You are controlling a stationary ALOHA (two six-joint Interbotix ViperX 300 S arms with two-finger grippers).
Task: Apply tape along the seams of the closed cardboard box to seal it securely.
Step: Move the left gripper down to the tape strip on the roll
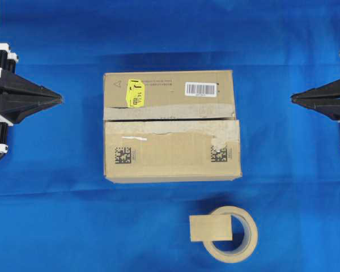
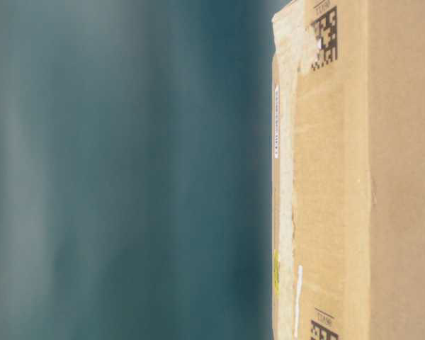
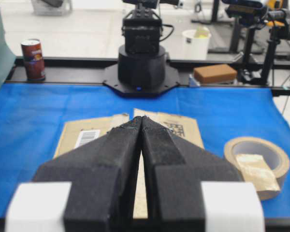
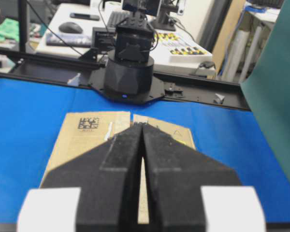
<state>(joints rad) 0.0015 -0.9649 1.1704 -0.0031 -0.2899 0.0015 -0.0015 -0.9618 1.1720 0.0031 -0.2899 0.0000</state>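
Note:
The cardboard box lies shut in the middle of the blue cloth, with a yellow sticker, a white barcode label and two black square codes on top. Its seam runs left to right between the two flaps, edged by pale torn tape remnants. A short tan strip of tape hangs off the tape roll in front of the box. My left gripper is shut and empty at the left edge, well clear of the box. Opposite it, my right gripper is shut and empty at the right edge.
In the left wrist view the box lies ahead of the shut jaws, the tape roll to their right and the other arm's black base behind. A can and a brown block stand past the cloth's far edge.

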